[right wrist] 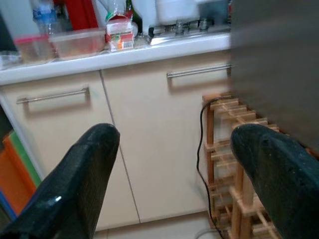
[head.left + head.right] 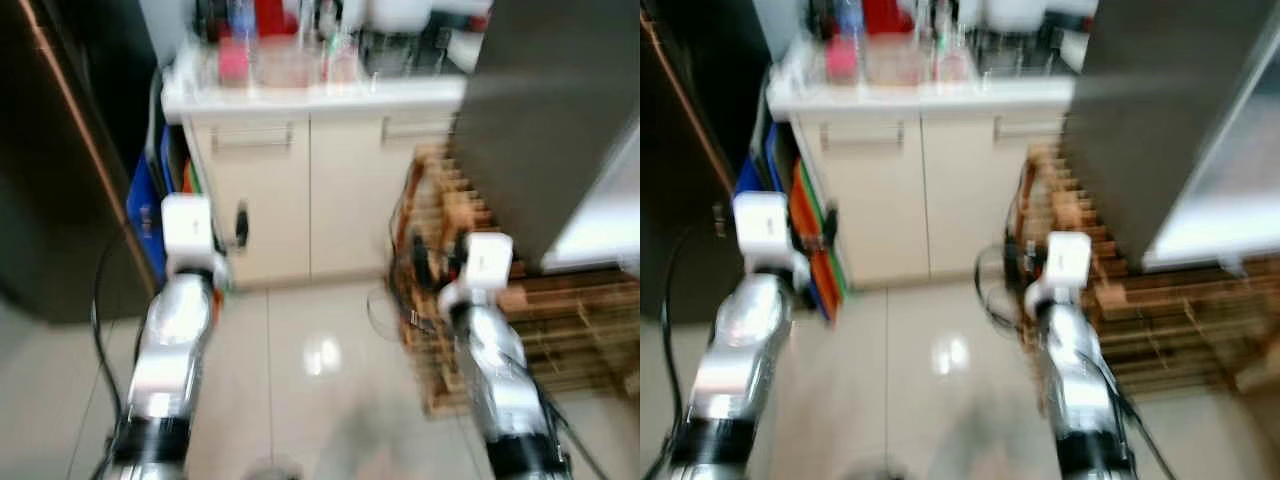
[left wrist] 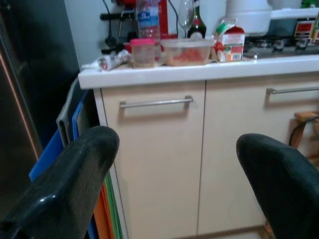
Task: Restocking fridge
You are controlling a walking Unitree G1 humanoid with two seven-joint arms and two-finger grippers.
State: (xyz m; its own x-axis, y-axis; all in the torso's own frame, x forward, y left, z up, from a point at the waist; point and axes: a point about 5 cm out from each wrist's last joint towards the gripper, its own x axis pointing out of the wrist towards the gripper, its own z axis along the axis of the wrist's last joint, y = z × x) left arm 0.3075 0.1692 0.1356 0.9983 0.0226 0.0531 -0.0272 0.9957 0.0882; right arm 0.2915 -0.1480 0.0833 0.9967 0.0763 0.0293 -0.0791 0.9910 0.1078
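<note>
**Kitchen corner, both arms raised and empty**

A pale tiled floor [image 2: 300, 370] runs up to a cream cabinet [image 3: 164, 164] with two doors and metal bar handles, topped by a white bench [image 3: 199, 71]. The head views are blurred. On the bench stand a small tub with a pink lid [image 3: 143, 52], a clear food box [image 3: 186, 51] holding something orange, a small carton [image 3: 231, 43], a water bottle [image 3: 148, 19] and a dark glass bottle [image 3: 197, 24]; a hob [image 3: 279, 44] sits further along. Coloured boards [image 2: 812, 245], blue, orange and green, stand on edge between the cabinet and a tall dark appliance [image 2: 55, 160] on the robot's left. A wooden rack [image 2: 470, 300] stands on the floor at the right, under a large grey door or panel [image 2: 555, 110], with a black cable [image 1: 204, 149] running down beside it.

The left gripper [image 3: 174, 184] is held out toward the cabinet doors, jaws wide apart and holding nothing. The right gripper [image 1: 174, 174] is likewise held out before the cabinet and rack, jaws spread and empty. The food items lie on the bench, well apart from both grippers.
</note>
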